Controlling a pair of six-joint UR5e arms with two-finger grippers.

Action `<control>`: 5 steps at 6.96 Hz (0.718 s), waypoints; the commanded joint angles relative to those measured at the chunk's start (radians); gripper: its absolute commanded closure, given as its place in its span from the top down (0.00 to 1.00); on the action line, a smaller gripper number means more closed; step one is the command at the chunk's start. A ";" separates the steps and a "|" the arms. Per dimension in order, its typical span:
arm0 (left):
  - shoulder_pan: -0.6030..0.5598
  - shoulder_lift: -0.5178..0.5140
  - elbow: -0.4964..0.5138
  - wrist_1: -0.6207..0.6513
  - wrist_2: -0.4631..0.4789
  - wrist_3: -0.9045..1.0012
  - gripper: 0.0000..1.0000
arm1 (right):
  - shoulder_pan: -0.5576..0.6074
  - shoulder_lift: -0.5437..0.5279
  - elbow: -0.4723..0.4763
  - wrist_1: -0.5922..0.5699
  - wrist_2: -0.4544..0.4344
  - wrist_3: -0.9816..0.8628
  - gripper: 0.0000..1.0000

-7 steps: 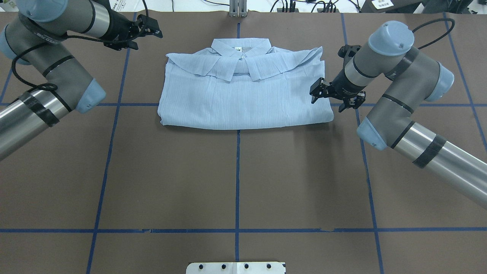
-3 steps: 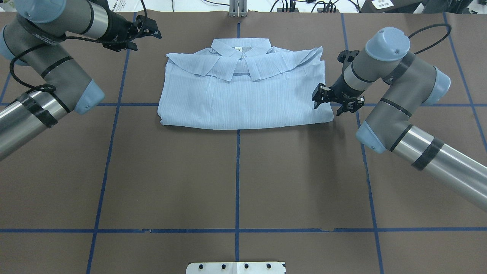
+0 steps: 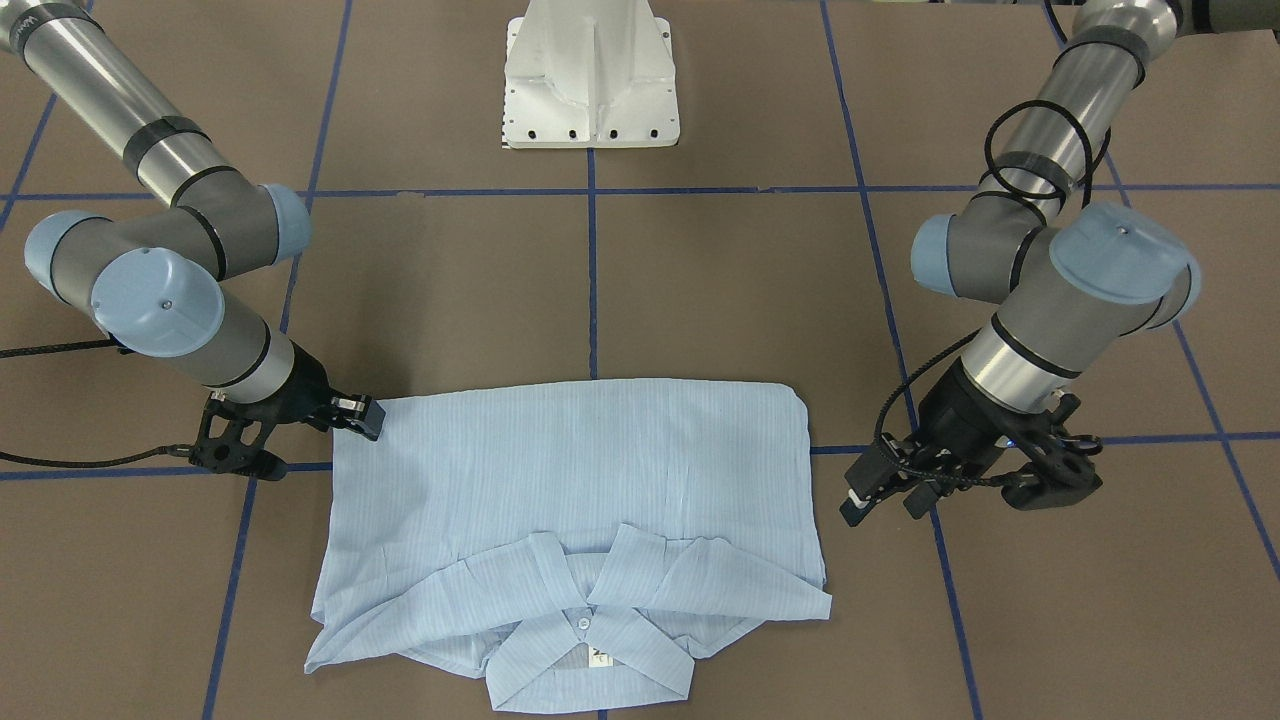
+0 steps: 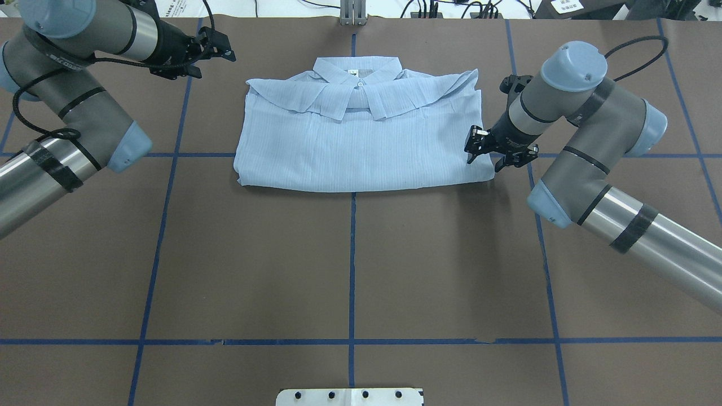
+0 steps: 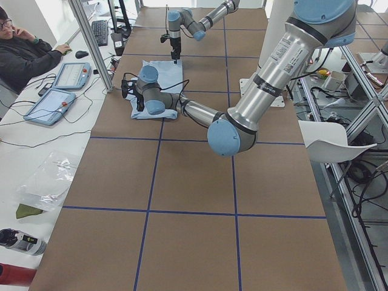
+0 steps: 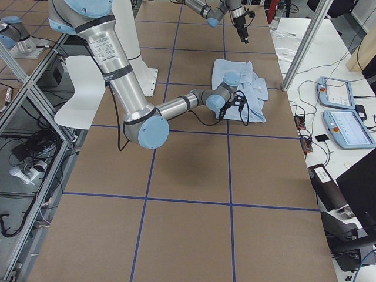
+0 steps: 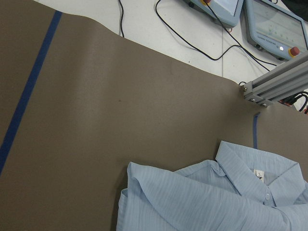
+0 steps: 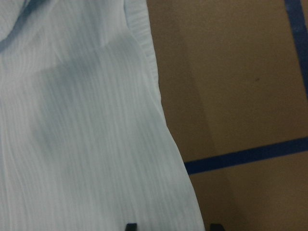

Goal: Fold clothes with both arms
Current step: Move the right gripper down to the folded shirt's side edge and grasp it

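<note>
The light-blue shirt (image 4: 361,135) lies folded flat at the far middle of the table, collar at the far edge; it also shows in the front view (image 3: 570,500). My right gripper (image 4: 486,156) is open and low at the shirt's near right corner. In the right wrist view (image 8: 173,227) one fingertip is over the fabric (image 8: 86,144) and the other over bare table. My left gripper (image 4: 223,48) is open and empty, raised beyond the shirt's far left corner and apart from it. The left wrist view shows the collar (image 7: 250,168) from above.
The white pedestal base (image 4: 350,396) stands at the near edge. Blue tape lines (image 4: 352,265) cross the brown table. An aluminium post (image 4: 352,14) stands behind the collar. An operator (image 5: 24,54) and two tablets (image 5: 60,85) are on the far side.
My right gripper has moved a little nearer the shirt's right edge and lower. My left arm has drawn slightly back to the left. The shirt has not moved.
</note>
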State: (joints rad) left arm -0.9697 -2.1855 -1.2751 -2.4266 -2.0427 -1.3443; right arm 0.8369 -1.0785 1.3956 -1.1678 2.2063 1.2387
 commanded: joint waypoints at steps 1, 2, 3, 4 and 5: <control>0.000 0.000 -0.001 0.000 -0.001 -0.001 0.91 | 0.002 -0.001 0.002 0.000 0.004 -0.001 0.00; 0.000 0.000 -0.001 -0.005 -0.001 -0.001 0.90 | 0.002 -0.001 0.003 0.000 0.007 -0.001 0.00; 0.000 -0.002 -0.003 -0.005 -0.001 -0.004 0.90 | 0.005 -0.003 0.017 0.002 0.018 -0.002 0.00; 0.000 0.000 -0.012 -0.002 -0.001 -0.010 0.89 | 0.008 -0.023 0.058 0.002 0.032 -0.002 0.00; -0.001 0.001 -0.018 0.000 0.001 -0.012 0.89 | 0.008 -0.096 0.159 0.002 0.058 -0.002 0.00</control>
State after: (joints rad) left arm -0.9696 -2.1859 -1.2849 -2.4289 -2.0430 -1.3523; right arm 0.8437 -1.1103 1.4596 -1.1660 2.2373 1.2366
